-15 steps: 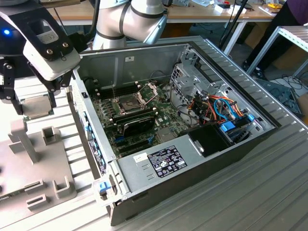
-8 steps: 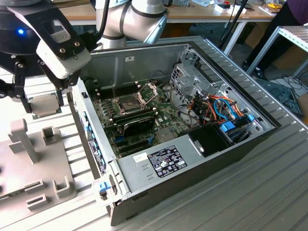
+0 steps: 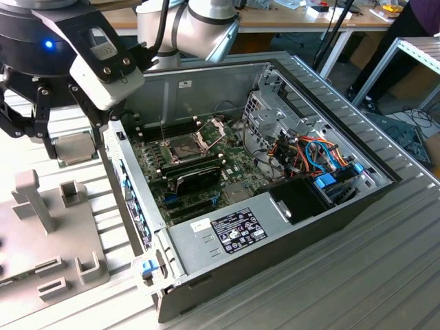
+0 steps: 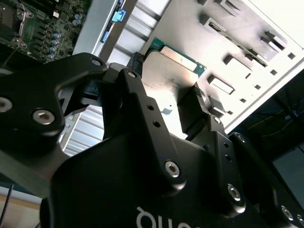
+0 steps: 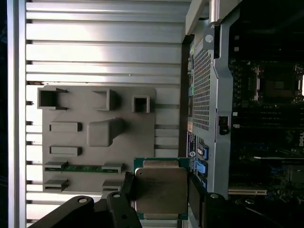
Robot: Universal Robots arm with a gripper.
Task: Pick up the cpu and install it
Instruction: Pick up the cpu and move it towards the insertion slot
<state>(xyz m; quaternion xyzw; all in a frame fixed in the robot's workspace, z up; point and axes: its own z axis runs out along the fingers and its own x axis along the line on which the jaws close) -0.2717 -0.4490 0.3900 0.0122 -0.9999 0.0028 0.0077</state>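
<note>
The cpu point(image 5: 159, 191), a small square chip with a silvery-grey top on a green edge, sits between my gripper's point(image 5: 160, 202) two black fingers point(image 5: 127, 189), which press on its opposite sides. In the exterior view the cpu point(image 3: 74, 146) hangs at the fingertips over the slatted table, to the left of the open computer case point(image 3: 206, 237). The dark socket point(image 3: 184, 148) on the green motherboard point(image 3: 237, 182) has its metal frame point(image 3: 210, 129) hinged up. In the second wrist view the cpu point(image 4: 173, 66) shows just past the gripper's point(image 4: 168, 83) black linkage.
A grey fixture plate point(image 3: 48, 234) with slots and blocks lies on the table at the exterior view's left, below the gripper. The case's side wall point(image 5: 209, 104) stands between the cpu and the motherboard. A black oblong module point(image 3: 196, 180) and coloured cables point(image 3: 320, 158) fill the case.
</note>
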